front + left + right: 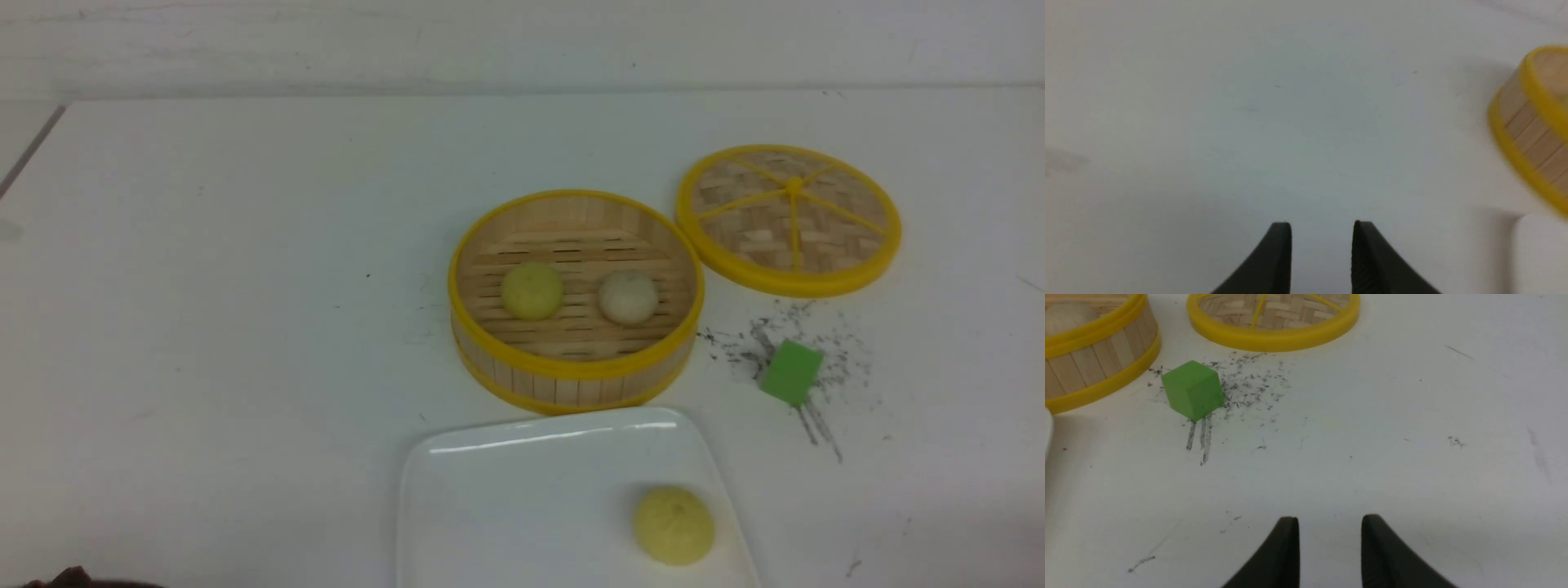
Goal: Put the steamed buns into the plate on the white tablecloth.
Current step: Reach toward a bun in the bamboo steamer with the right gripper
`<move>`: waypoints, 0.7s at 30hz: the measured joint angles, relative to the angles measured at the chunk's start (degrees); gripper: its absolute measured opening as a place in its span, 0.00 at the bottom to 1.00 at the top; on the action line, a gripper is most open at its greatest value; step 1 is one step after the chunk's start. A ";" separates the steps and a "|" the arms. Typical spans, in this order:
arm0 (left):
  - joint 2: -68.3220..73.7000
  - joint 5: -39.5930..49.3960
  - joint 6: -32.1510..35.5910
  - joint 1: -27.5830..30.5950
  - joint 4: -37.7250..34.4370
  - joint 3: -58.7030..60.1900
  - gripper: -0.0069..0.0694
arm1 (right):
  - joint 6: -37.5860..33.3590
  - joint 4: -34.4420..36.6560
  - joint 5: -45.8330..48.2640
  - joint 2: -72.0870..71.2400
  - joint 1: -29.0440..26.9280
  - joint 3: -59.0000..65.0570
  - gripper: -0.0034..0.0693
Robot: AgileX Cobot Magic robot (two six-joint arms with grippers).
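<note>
– Between the jaws of my left gripper (1322, 228) I see only bare white tablecloth (1249, 122). They stand partly apart and hold nothing. My right gripper (1329, 522) is the same: a gap with nothing in it.
– Where are the buns?
– Three in all. One yellow bun (674, 525) lies on the plate (522, 490), toward its 4 o'clock corner. A second yellow bun (532, 290) and a whitish bun (628, 296) sit side by side in the steamer (575, 371), not touching.
– Why is the plate so close?
– To keep each carry short, I'd guess. It sits just beside the steamer, at its 6 o'clock. One lid (790, 219) lies flat at the steamer's 2 o'clock, off the opening, so I can reach in from above. One green cube (790, 371) at 4 o'clock plays no part.
– Progress?
– One of three, as I judge it.
</note>
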 joint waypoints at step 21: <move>0.00 -0.37 -25.26 0.00 -20.51 0.16 0.38 | 13.52 28.17 -8.84 0.00 0.00 -2.28 0.34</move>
